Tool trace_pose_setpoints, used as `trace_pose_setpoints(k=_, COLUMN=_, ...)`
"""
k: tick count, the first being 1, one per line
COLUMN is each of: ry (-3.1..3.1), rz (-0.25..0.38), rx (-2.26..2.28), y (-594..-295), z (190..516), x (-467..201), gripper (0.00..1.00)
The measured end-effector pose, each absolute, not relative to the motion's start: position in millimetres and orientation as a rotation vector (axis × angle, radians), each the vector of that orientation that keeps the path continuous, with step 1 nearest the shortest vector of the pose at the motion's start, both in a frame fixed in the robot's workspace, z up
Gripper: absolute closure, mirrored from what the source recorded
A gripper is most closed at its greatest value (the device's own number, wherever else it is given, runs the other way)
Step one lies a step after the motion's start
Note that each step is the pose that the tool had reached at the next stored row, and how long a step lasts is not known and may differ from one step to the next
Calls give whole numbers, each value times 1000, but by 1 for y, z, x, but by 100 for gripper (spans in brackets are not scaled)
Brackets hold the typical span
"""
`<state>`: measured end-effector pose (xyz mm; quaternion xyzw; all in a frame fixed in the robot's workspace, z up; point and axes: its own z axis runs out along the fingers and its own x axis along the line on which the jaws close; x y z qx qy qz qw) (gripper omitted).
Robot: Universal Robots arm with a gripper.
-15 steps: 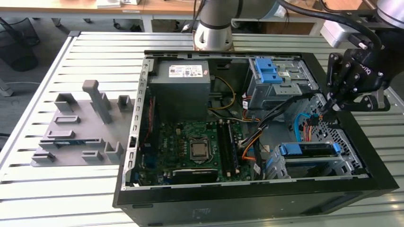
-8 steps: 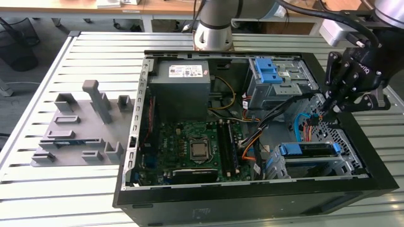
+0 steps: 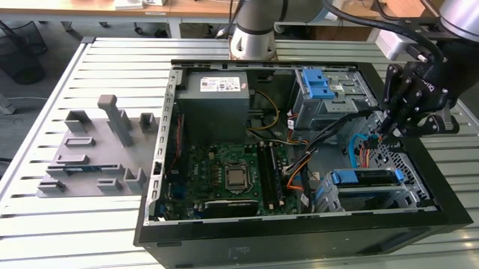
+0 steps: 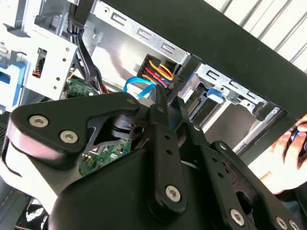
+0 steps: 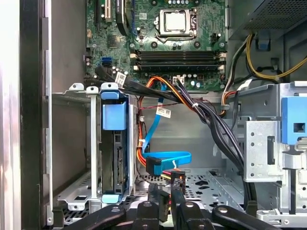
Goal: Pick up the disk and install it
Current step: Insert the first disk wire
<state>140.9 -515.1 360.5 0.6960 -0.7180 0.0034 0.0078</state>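
The disk (image 3: 364,178) sits edge-up in the metal drive cage (image 3: 408,196) at the near right corner of the open computer case, its blue bracket on top. In the first wrist view the disk (image 5: 114,153) stands in its slot with a blue tab above it. My gripper (image 3: 387,133) hangs over the case's right side, apart from the disk. Its fingertips (image 5: 156,195) stand close together, slightly open, right at the loose cable plugs (image 5: 168,173). Whether they pinch a plug I cannot tell. The second wrist view has the gripper (image 4: 160,96) tip beside the coloured-wire plug (image 4: 156,72).
The motherboard (image 3: 232,174) lies on the case floor, and the grey power-supply box (image 3: 221,101) sits behind it. A second cage with light-blue latches (image 3: 322,89) stands at the back right. Cable bundles (image 5: 211,120) cross the case. A grey fixture (image 3: 93,151) lies outside. A hand (image 4: 288,148) rests by the case.
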Motion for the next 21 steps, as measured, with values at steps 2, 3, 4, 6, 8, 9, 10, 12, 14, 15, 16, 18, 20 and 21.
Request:
trace_pose_setpoints(k=2, ry=-2244, rz=12, rx=2175, y=-515, z=359, x=141, gripper=75)
trace_pose_setpoints(k=3, ry=-2244, rz=14, rx=2174, y=-515, z=358, x=141, gripper=75)
trace_pose_setpoints(k=4, ry=-2243, rz=16, rx=2173, y=-515, z=357, x=141, gripper=75)
trace_pose_setpoints(k=6, ry=-2241, rz=20, rx=2170, y=-515, z=356, x=141, gripper=75)
trace_pose_setpoints(k=8, ry=-2239, rz=26, rx=2168, y=-515, z=355, x=141, gripper=75)
trace_pose_setpoints(k=9, ry=-2237, rz=30, rx=2166, y=-515, z=355, x=141, gripper=75)
trace_pose_setpoints(k=10, ry=-2235, rz=34, rx=2164, y=-515, z=355, x=141, gripper=75)
trace_pose_setpoints(k=12, ry=-2232, rz=41, rx=2161, y=-515, z=355, x=141, gripper=77)
trace_pose_setpoints(k=14, ry=-2231, rz=42, rx=2160, y=-515, z=355, x=141, gripper=83)
trace_pose_setpoints(k=15, ry=-2231, rz=43, rx=2160, y=-515, z=355, x=141, gripper=83)
trace_pose_setpoints(k=16, ry=-2231, rz=43, rx=2160, y=-515, z=355, x=141, gripper=83)
trace_pose_setpoints(k=18, ry=-2232, rz=43, rx=2161, y=-515, z=355, x=141, gripper=83)
trace_pose_setpoints(k=20, ry=-2237, rz=54, rx=2165, y=-515, z=355, x=139, gripper=83)
trace_pose_setpoints(k=21, ry=-2241, rz=62, rx=2169, y=-515, z=355, x=138, gripper=83)
